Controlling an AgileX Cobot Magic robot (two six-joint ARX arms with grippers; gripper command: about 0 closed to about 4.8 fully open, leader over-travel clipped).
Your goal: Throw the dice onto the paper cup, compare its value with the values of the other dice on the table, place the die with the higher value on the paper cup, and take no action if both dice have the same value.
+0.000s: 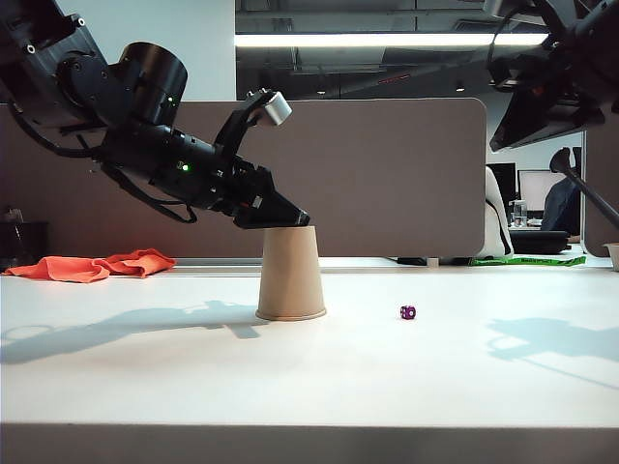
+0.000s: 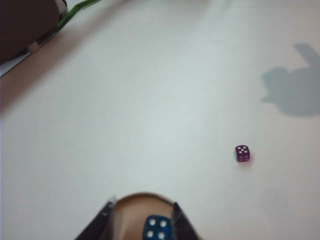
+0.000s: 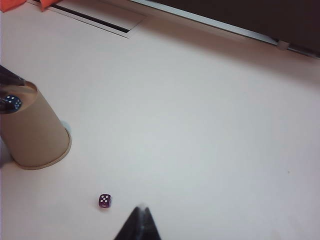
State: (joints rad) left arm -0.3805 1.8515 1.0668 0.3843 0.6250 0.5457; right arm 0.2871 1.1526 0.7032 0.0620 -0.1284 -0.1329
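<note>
Exterior view: left gripper [image 1: 302, 220] splayed over paper cup [image 1: 290, 275], dice [image 2: 157, 229] resting there; close gently. Right gripper [image 3: 140, 212] pinched shut, high right.

The left gripper [image 2: 142, 220] has its two dark fingers [image 2: 100, 225] spread apart on either side of a small blue cube die with pale pips [image 2: 157, 228], which shows four pips on its upper face. The die rests on the flat round tan top of an upturned paper cup [image 2: 131, 212]. On the pale table [image 2: 150, 100], well apart from the cup, sits a tiny dark purple cube die with white pips [image 2: 242, 153], five pips up, near a grey shadow [image 2: 295, 87].
</note>
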